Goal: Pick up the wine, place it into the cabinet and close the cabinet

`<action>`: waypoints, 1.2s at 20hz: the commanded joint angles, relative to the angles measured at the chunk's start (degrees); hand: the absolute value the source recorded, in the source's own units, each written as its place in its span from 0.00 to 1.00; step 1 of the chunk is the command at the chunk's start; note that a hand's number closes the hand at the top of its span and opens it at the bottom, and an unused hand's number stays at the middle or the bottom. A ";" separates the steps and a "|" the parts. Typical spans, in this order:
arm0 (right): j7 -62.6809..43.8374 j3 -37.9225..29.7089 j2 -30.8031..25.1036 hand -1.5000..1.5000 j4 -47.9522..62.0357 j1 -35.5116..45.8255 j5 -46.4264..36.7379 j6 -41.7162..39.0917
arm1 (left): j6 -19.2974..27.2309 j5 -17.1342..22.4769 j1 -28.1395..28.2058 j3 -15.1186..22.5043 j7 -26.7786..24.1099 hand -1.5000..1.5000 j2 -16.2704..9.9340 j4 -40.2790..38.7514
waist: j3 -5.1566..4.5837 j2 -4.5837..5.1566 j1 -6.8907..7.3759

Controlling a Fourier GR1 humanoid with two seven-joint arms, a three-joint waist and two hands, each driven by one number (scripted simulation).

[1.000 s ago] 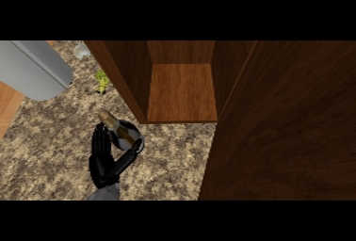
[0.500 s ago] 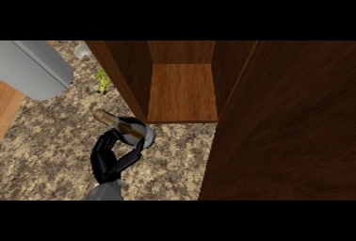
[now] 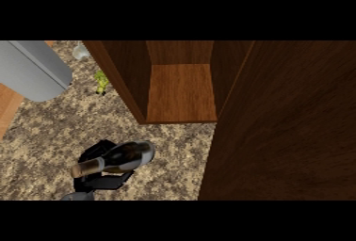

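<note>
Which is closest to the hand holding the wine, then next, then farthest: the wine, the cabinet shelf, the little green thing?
From the left hand:
1. Wine: in its fingers, lying sideways.
2. Cabinet shelf: up and to the right.
3. Green thing: farther back, left of the cabinet. Close to the shelf's distance.

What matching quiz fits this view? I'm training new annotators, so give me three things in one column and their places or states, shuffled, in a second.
Things:
1. wine bottle
2. cabinet
3. cabinet door

States:
A. swung open, filling the view's right side
B. lying tilted in the left hand, above the counter
C. open, wooden shelf bare

Pairs: 1-B, 2-C, 3-A
</note>
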State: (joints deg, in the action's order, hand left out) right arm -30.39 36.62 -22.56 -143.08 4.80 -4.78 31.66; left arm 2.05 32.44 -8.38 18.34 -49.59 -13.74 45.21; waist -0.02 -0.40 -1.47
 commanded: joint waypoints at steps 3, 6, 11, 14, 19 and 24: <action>-1.87 1.28 -1.90 0.00 -9.58 -3.95 -3.77 0.33 | -11.21 -1.47 2.15 2.98 3.53 1.00 -5.96 5.04 | 0.03 -0.02 0.89; -0.70 4.20 -1.88 0.00 -10.49 -6.05 -6.54 1.81 | -11.29 -0.90 -0.88 2.59 5.67 1.00 -2.95 5.52 | -0.02 0.02 0.45; -1.62 1.87 -4.02 0.00 -12.13 -5.96 -4.62 1.39 | -8.58 -1.32 4.39 4.27 11.08 1.00 -4.77 19.46 | 0.05 -0.10 1.13; -3.12 2.75 -3.59 0.00 -12.31 -5.26 -5.95 2.78 | -3.93 -3.90 5.28 6.76 13.22 1.00 -2.15 24.25 | -0.01 -0.15 0.97; 0.93 2.24 -5.74 0.00 -13.17 -9.24 -3.61 1.92 | -1.84 -4.18 4.54 7.14 17.98 1.00 0.08 28.82 | 0.03 0.05 0.72; 4.17 6.84 -7.20 0.00 -13.74 -12.87 -5.88 2.88 | 4.68 -6.82 5.35 8.27 23.98 1.00 0.35 37.66 | 0.04 -0.20 0.34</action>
State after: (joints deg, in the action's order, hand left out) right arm -23.41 39.70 -27.37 -143.96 -2.44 -4.97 34.16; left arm 2.60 26.77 -2.34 26.43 -30.06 -14.06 77.79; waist 0.01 -0.44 -0.70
